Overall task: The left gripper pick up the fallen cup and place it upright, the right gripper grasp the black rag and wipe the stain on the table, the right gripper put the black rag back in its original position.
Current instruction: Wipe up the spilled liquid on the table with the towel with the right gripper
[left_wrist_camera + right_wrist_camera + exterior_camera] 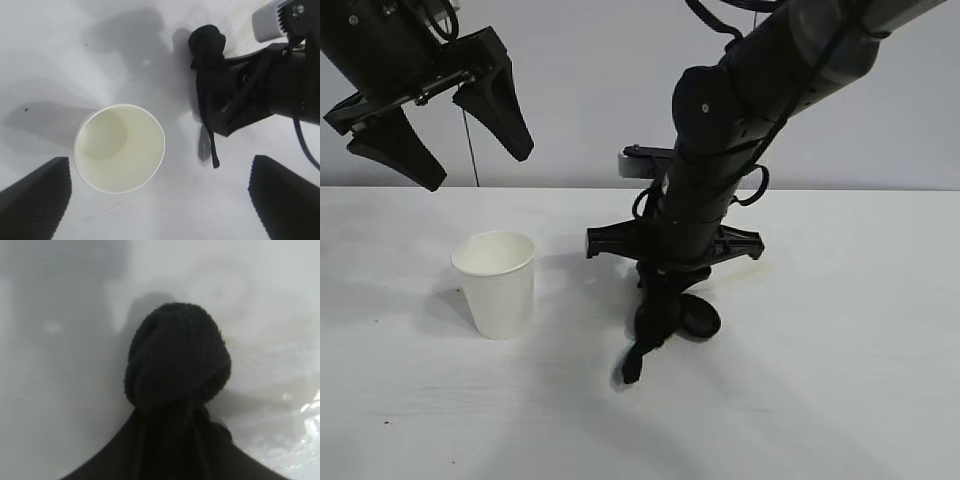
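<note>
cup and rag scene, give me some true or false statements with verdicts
1. The cup stands upright on the table. True.
2. The left tool is clamped on the cup. False: it hangs open above the cup, touching nothing.
3. The right tool holds the black rag. True.
4. The rag lies inside the cup. False: it is down at the table beside the cup, and the left wrist view shows the cup empty.
5. A thin strip of the rag trails from the bundle. True.
</note>
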